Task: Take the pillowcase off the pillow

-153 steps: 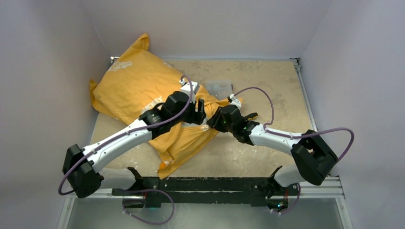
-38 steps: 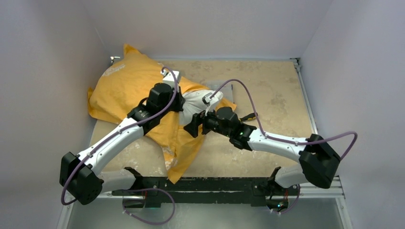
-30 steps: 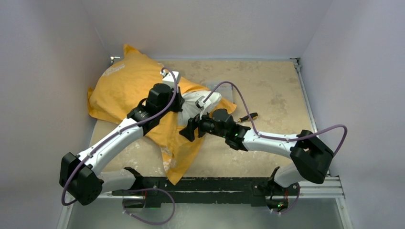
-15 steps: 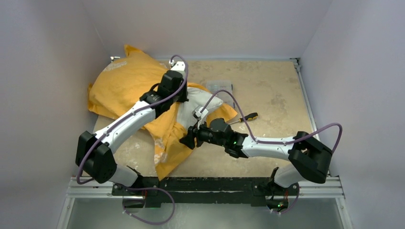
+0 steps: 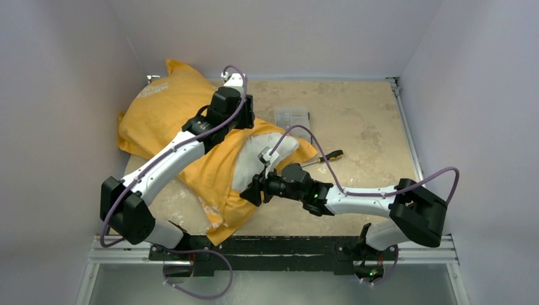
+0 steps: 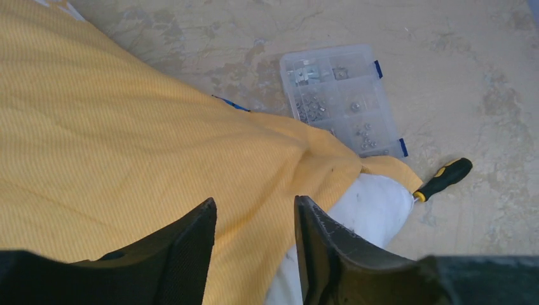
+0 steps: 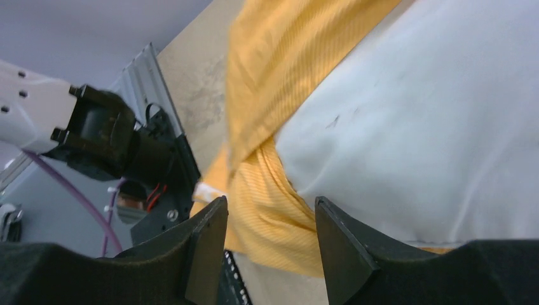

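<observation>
The orange pillowcase (image 5: 162, 121) lies at the left of the table, rumpled, its open end toward the middle. The white pillow (image 5: 267, 155) sticks partly out of that opening. My left gripper (image 5: 248, 121) is open and empty, hovering over the orange fabric (image 6: 127, 146) near the opening, with the pillow's corner (image 6: 375, 206) just to its right. My right gripper (image 5: 248, 192) is open and empty at the pillow's near side. A bunched orange fold (image 7: 279, 210) lies between its fingers without being clamped, and the white pillow (image 7: 432, 127) is beside it.
A clear plastic parts box (image 5: 292, 116) lies on the table behind the pillow, also in the left wrist view (image 6: 343, 98). A black-and-yellow screwdriver (image 5: 325, 155) lies right of the pillow's corner, also in the left wrist view (image 6: 445, 178). Walls enclose three sides.
Both grippers have let go and stand open. My left arm drew back toward the far wall. My right gripper slid toward the near left along the pillow. More white pillow shows.
</observation>
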